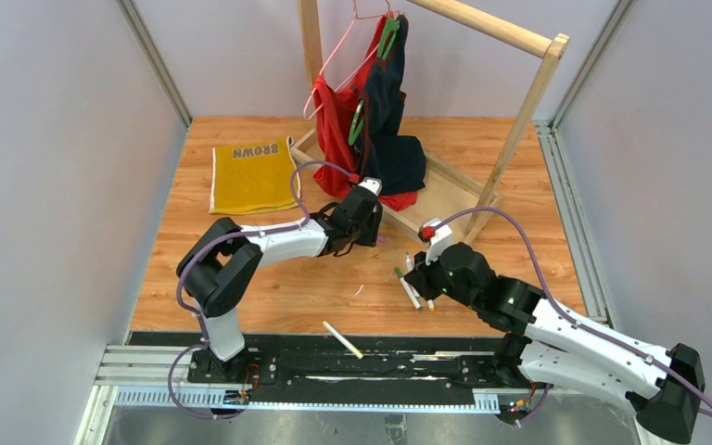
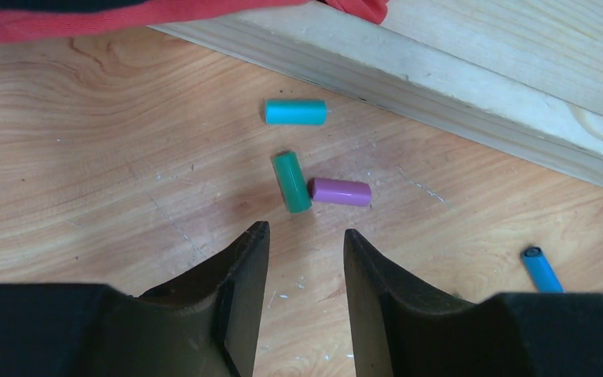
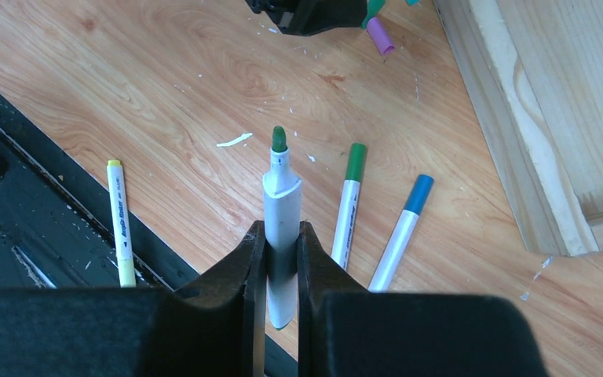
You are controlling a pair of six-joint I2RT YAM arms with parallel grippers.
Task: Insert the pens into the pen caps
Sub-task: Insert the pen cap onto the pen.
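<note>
My left gripper [image 2: 305, 232] is open with nothing between its fingers, low over the table just short of three pen caps. The green cap [image 2: 292, 181] touches the purple cap [image 2: 340, 191], and a teal cap [image 2: 295, 111] lies beyond them. A blue cap [image 2: 542, 269] lies off to the right. My right gripper [image 3: 281, 232] is shut on a white pen with a green tip [image 3: 280, 188], which points away from me. To its right on the table lie a green-ended pen [image 3: 348, 204] and a blue-ended pen [image 3: 400, 232]. A yellow pen [image 3: 119, 224] lies to its left, across the table's front edge.
The wooden base of a clothes rack [image 2: 471, 86] runs just behind the caps, with red and dark clothes [image 1: 371, 120] hanging over it. A yellow cloth [image 1: 252, 176] lies at the back left. A black rail [image 1: 334, 366] borders the near edge. A white scrap [image 3: 234, 141] lies near the pens.
</note>
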